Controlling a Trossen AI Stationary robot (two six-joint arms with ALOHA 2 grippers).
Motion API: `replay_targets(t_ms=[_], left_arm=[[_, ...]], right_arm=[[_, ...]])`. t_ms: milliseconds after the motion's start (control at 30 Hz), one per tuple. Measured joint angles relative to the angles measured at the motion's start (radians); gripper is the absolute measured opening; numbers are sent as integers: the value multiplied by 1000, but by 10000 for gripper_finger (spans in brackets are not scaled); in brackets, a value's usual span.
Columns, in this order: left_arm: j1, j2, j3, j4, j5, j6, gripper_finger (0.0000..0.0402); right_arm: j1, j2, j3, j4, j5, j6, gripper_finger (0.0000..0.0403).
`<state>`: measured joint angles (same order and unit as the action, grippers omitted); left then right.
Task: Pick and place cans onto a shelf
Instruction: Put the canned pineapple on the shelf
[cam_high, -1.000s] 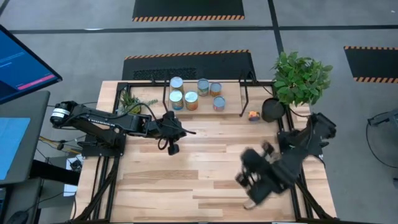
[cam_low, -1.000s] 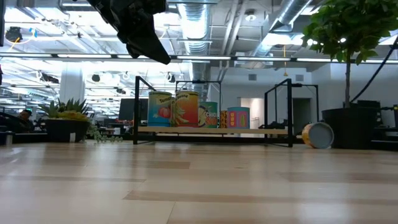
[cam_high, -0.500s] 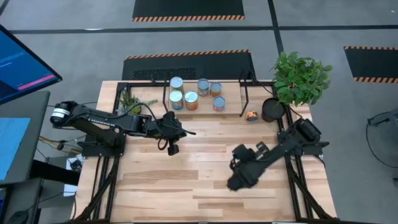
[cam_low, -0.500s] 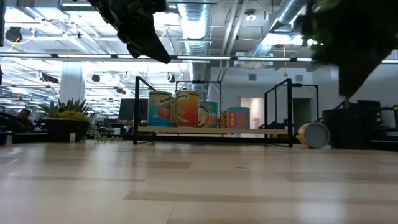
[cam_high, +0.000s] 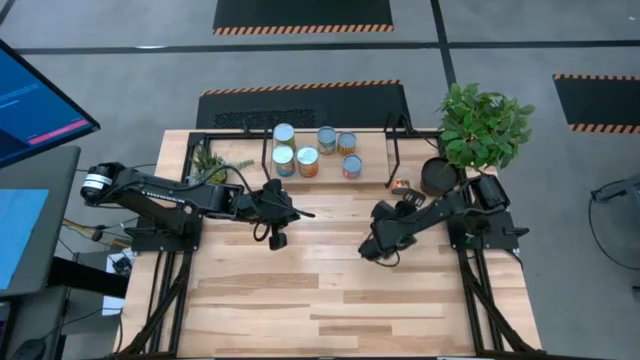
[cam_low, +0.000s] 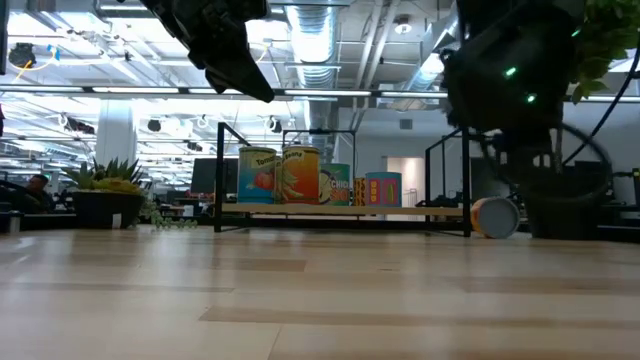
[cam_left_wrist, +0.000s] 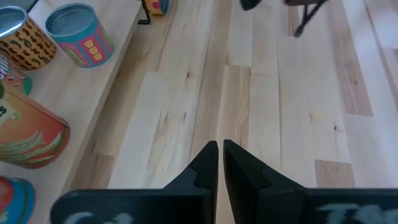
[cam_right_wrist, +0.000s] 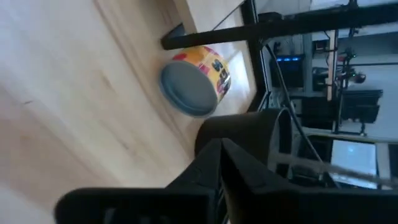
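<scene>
- One small cylindrical tin with a yellow and red label and a pale-blue round end (cam_right_wrist: 194, 79) lies on its side on the plank tabletop (cam_high: 330, 290), just beside the right end of the shelf and next to the dark round plant pot (cam_high: 437, 176), near the table's far right corner.
- It looks like a rigid, light tin with smooth, probably slippery walls; lying down it may roll, so a hold across the curved body at mid-length seems safest.
- Its label lettering is too blurred to read.
- Six more tins stand upright on the low light-wood shelf on thin black legs (cam_high: 372, 150), at the table's far edge, grouped toward the shelf's left half.
- The low view shows "CHIC" on one green-labelled tin (cam_low: 337, 184); the two large tins on the left also carry small lettering above their pictures.
- The right gripper (cam_high: 374, 247) hangs over the table in front of the shelf's right end, its camera facing the fallen tin; the fingers look nearly together and hold nothing, though I cannot tell their state for sure.
- The left gripper (cam_left_wrist: 219, 157) waits over the table in front of the shelf's left end, fingers pressed together, empty.
</scene>
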<state>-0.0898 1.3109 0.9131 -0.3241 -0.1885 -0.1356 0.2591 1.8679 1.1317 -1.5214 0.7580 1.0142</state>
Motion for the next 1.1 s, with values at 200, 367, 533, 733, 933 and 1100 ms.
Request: replay_targets(t_ms=[200, 367, 533, 733, 933, 1100], left_arm=[[0, 0, 0, 0, 1, -7, 15], [0, 0, 0, 0, 1, -7, 15], [0, 0, 0, 0, 1, -7, 15], [0, 0, 0, 0, 2, -8, 15], [-1, 0, 0, 0, 2, -8, 15], [0, 0, 0, 0, 2, -9, 15]], right_arm=[[-37, 0, -2, 100, 31, -148, 81], [-105, 0, -2, 135, 25, -179, 113], [-183, 0, -2, 128, -4, -189, 159], [-210, 0, -17, 127, 28, -180, 218], [-226, 1, -180, 191, -21, -172, 252], [-183, 1, -218, 159, -13, -70, 255]])
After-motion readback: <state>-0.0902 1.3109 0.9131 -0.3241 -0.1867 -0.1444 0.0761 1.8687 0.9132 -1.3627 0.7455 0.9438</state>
